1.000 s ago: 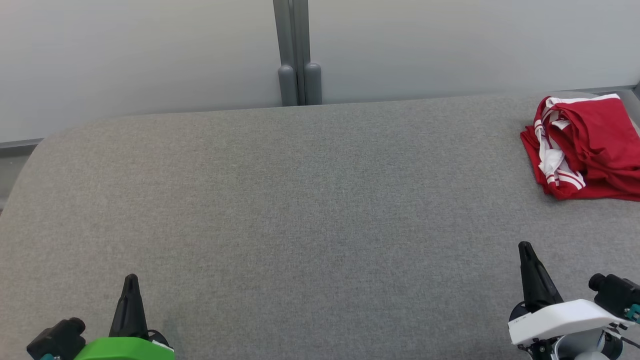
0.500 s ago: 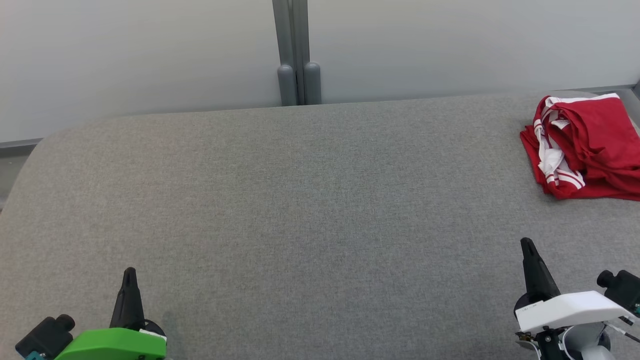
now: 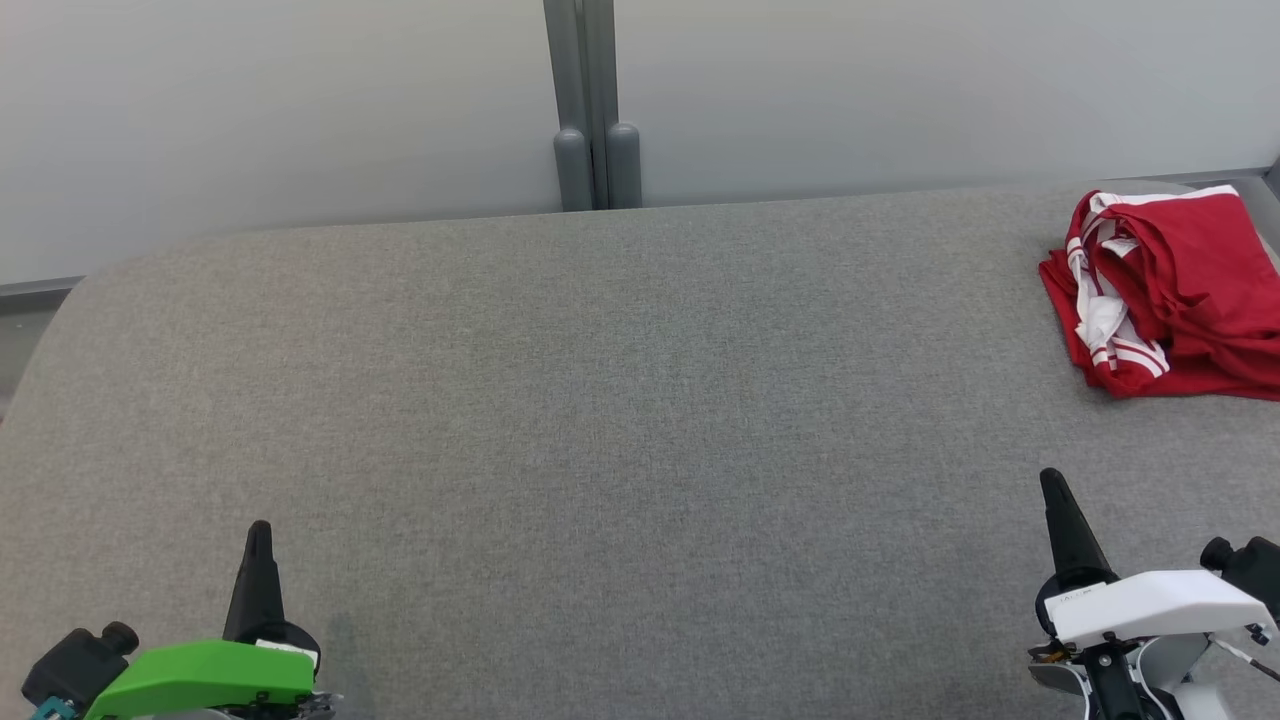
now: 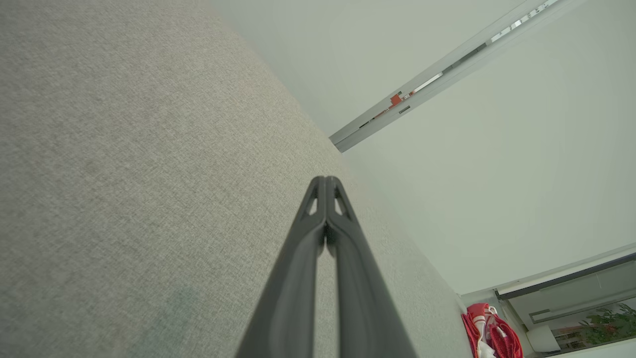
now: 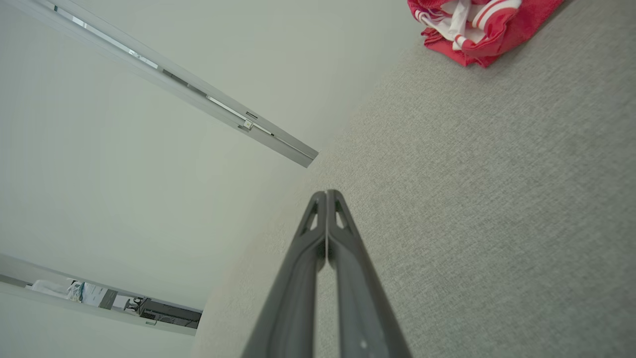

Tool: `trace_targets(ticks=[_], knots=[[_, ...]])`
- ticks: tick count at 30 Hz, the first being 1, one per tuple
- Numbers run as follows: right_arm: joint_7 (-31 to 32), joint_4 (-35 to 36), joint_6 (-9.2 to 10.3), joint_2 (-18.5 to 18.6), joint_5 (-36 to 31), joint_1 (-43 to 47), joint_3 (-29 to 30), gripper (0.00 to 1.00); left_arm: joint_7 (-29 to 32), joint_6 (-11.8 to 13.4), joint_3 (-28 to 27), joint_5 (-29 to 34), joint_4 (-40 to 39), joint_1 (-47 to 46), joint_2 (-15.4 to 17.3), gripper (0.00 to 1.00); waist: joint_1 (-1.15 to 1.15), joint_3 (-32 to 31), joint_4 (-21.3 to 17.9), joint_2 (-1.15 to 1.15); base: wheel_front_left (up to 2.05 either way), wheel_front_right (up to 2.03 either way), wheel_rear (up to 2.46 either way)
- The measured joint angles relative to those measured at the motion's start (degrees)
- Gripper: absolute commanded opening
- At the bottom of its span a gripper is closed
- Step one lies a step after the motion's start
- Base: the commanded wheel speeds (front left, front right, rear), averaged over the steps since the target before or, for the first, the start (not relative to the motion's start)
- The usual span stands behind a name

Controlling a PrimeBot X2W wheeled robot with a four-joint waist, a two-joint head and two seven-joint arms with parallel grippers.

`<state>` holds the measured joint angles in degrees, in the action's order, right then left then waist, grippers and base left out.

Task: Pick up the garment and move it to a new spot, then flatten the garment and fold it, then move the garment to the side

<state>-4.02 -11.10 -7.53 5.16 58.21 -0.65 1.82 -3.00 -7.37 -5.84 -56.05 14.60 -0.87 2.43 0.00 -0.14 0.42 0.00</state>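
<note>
The left end effector [image 3: 259, 530] sits at the near left of the counter [image 3: 620, 420], fingers pressed together, holding nothing; bare grey fabric spreads across the middle, nothing in the way; a grey post [image 3: 597, 150] stands behind the far edge against the pale wall; the right end effector [image 3: 1051, 480], likewise closed and empty, sits near-right; the red, white-striped garment [image 3: 1170, 290] lies folded in a bundle at the far-right corner, well apart from both; the left wrist view adds a green plant [image 4: 608, 323] beyond it.
</note>
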Motion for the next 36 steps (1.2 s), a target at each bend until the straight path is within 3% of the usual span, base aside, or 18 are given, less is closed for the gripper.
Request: trace_targets(ticks=[36], knots=[[5.36, -1.57, 0.04, -0.83, 19.51, -3.12, 1.99, 0.0, 5.44, 0.0, -0.34, -20.02, -0.27, -2.88, 0.09, 0.0, 0.0, 0.16, -0.2, 0.0, 0.0, 0.0, 0.0]])
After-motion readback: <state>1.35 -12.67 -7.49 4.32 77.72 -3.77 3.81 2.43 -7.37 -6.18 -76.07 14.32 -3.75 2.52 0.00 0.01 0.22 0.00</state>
